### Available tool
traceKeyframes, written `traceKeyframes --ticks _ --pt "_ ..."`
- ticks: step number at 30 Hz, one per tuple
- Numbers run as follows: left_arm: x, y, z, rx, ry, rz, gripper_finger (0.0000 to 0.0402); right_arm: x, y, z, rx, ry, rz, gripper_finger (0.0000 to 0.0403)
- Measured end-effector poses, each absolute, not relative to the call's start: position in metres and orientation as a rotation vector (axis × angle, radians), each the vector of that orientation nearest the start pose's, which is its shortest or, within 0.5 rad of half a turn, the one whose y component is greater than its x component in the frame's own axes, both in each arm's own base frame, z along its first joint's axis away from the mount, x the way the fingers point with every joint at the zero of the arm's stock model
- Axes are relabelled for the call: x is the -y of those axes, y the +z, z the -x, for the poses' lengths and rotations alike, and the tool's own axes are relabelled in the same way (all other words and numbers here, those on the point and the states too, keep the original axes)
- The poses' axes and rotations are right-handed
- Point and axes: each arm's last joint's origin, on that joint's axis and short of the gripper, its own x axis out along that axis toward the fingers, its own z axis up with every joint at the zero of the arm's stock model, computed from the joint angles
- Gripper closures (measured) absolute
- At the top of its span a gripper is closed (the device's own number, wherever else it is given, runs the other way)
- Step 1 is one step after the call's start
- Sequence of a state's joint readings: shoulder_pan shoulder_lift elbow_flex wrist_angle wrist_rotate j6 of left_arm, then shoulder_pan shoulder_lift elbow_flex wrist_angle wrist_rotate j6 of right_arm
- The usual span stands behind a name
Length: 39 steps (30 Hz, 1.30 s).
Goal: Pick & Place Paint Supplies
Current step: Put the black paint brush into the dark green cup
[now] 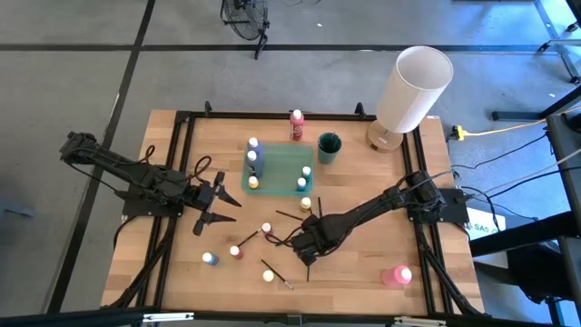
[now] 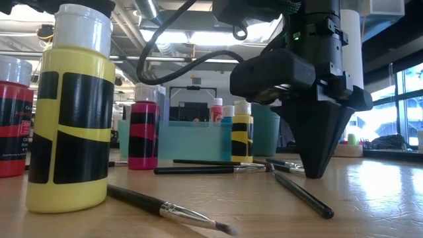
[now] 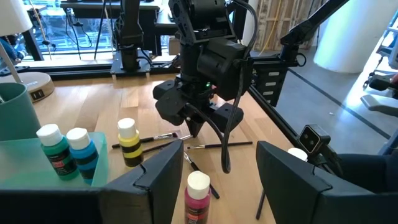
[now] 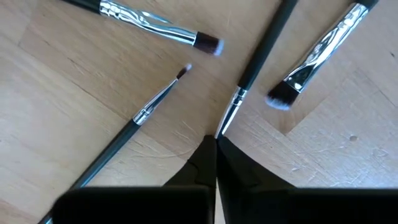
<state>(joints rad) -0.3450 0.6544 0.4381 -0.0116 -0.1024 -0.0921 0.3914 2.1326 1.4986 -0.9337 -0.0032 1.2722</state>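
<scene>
Thin, dark-handled brush (image 4: 238, 94) with a silver ferrule, lying flat on the wooden desk (image 1: 363, 268), bristle tip pinched at the very point of the right pincer (image 4: 216, 144). Two fingers pressed tight together there, closed on that tip. Three more brushes splayed just beside it in the right wrist view: a fine pointed one (image 4: 146, 109), a rounder-headed one (image 4: 158, 28), and a flat, wider-headed one (image 4: 317, 59). None of them touching the pincer.

Right arm reaching from the desk's right edge toward its middle front, wrist bent so the pincer points straight down, tip on the wood among the brushes as seen from the low view.

Small white-capped bottles scattered nearby: yellow (image 2: 69, 112) close to the low camera, red (image 2: 13, 125) beside it, pink (image 2: 143, 132) farther back, another yellow (image 2: 242, 135) before the teal tray (image 1: 277, 168). More bottles standing in that tray.

Left pincer (image 1: 221, 204) hovering over the desk's left side, well apart from the brushes, fingers about half open with nothing between them.
</scene>
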Motion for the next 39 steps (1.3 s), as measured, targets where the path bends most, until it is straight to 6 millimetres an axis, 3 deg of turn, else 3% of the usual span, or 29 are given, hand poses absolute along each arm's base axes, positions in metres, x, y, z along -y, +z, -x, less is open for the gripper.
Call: traceKeyframes --ticks 17,22,30,39 --pt "0.050 0.248 -0.149 -0.234 -0.231 0.040 0.0202 -0.146 0.141 -0.359 -1.543 -0.759 -0.651 0.0402" --pt "0.050 0.248 -0.149 -0.234 -0.231 0.040 0.0205 -0.147 0.161 -0.358 -1.579 -0.811 -0.634 0.0402" --pt "0.051 0.248 -0.148 -0.234 -0.273 0.033 0.0205 -0.159 0.194 -0.367 -1.558 -0.729 -0.643 0.0403" --pt "0.056 0.260 -0.149 -0.083 -0.395 -0.130 0.0206 -0.165 0.242 -0.371 -1.565 -0.662 -0.653 0.0403"
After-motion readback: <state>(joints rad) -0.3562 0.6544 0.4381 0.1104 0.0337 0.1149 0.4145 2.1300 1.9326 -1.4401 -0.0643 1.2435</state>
